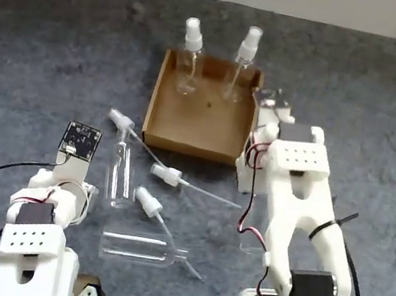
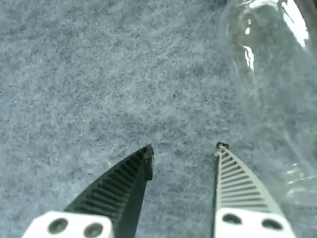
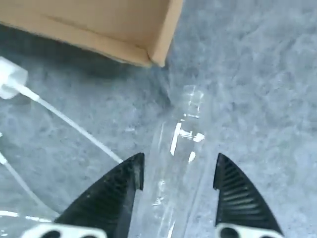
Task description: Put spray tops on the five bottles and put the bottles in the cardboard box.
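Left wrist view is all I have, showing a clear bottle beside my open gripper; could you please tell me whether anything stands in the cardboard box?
Observer: Two capped bottles stand in the cardboard box, at its far wall.
Operator: Thank you; are any spray tops loose?
Observer: Three spray tops lie on the carpet on the box's near side.
Operator: And the right gripper?
Observer: The right gripper is open over a clear bottle lying on the carpet.

The right pincer (image 3: pixel 179 157) is spread wide astride a clear bottle (image 3: pixel 184 131) near the cardboard box (image 3: pixel 166 34) corner.
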Robot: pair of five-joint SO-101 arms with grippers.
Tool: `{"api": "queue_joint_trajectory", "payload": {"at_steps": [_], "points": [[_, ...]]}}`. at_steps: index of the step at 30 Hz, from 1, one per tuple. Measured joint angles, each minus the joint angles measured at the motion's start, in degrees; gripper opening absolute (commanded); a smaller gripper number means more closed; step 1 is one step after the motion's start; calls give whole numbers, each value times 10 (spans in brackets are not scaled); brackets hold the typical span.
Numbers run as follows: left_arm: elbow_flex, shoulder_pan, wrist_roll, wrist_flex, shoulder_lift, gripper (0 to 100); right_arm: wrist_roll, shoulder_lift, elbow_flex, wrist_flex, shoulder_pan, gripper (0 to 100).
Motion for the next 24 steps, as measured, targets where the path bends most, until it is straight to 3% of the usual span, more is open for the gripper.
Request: {"api": "queue_joint_trajectory", "payload": {"at_steps": [4,11,15,24], "points": [[0,0,0,0,0,147,0,0,79,-64,2,187],[0,0,0,0,0,147,76,-26,156,-144,32,2],[0,0,0,0,0,147,92,-27,162,-156,113,5],[0,0,0,0,0,147,237,-21,136,-159,343,5]]}}
